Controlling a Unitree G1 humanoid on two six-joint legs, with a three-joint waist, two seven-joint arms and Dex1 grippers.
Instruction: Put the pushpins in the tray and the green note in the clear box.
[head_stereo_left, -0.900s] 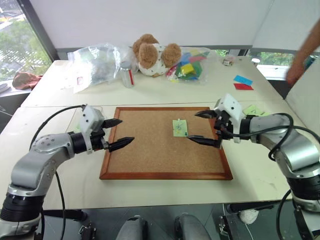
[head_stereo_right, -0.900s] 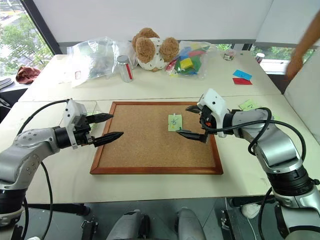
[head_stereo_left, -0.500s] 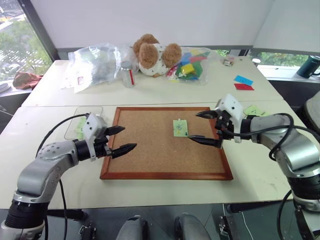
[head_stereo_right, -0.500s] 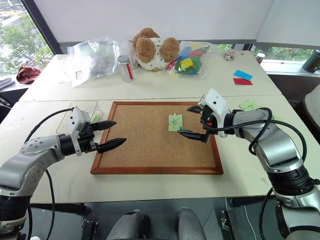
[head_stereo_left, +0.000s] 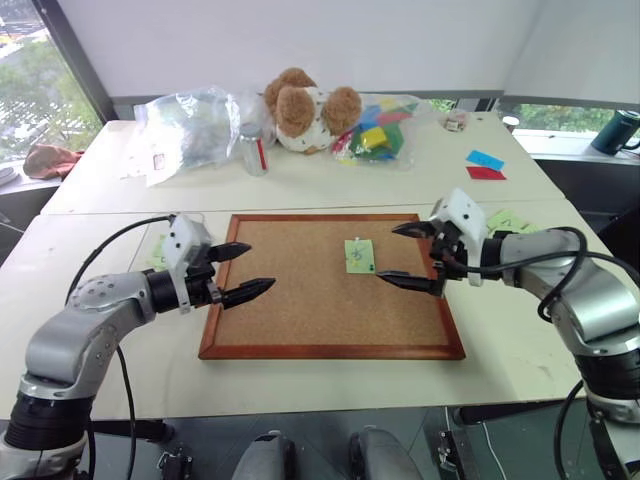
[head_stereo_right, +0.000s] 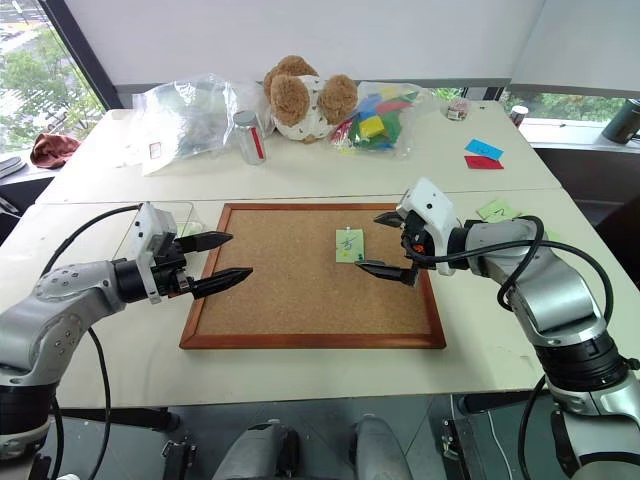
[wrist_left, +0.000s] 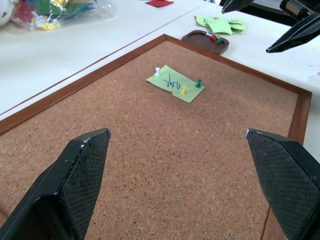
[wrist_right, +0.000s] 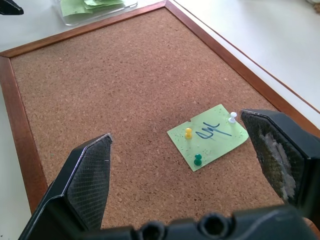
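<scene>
Green note: the small pale green square sticky note with a dark scribble lay flat on the corkboard, a bit toward 2 o'clock from the board's middle.
Pushpins: three tiny plastic-headed pins stood in the note, a white one, a yellow one and a green one, all near its edges.
Corkboard: the big wood-framed cork panel sat flat in the middle of the cream table.
Tray: the small dark brown dish with rounded corners sat on the table just past the board's far corner, with a few little pins in it already; loose green notes lay right behind it.
Clear box: the see-through shallow plastic container sat at about 9 o'clock from the board, just off its frame, with green paper inside.
Right gripper: the right claw hung at 3 o'clock from the note, jaws spread wide, nothing in them.
Left gripper: the left claw hovered over the board's 9 o'clock edge, also released and empty.
Back of table: a brown teddy bear, crinkly clear bags and blue and red paper bits sat at 12 o'clock.
</scene>
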